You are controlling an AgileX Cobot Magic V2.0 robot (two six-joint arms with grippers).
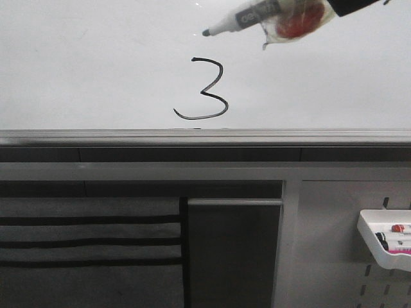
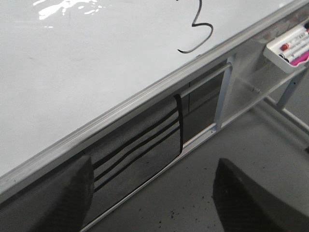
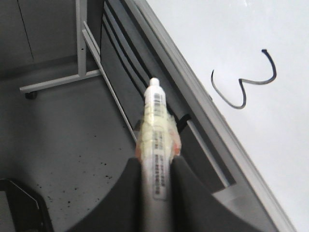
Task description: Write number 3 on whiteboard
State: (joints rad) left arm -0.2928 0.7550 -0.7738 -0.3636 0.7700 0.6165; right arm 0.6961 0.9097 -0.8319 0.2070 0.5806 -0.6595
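The writing looks finished: one thin black hand-drawn number 3 (image 1: 204,90) with a long curled tail sits on the single large glossy white whiteboard (image 1: 77,70), just above its grey metal bottom rail. The right claw (image 3: 157,169) is clamped on the one white marker pen (image 1: 241,19), whose tip is above the digit and seemingly off the board. The left claw (image 2: 152,198) hangs apart and empty below the rail, so I judge only withdrawal remains.

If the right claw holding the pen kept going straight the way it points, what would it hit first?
Probably the whiteboard. The pen sticks out ahead of the right claw, its tip hovering just above the drawn 3, so the tip would likely touch first; depth is unclear.
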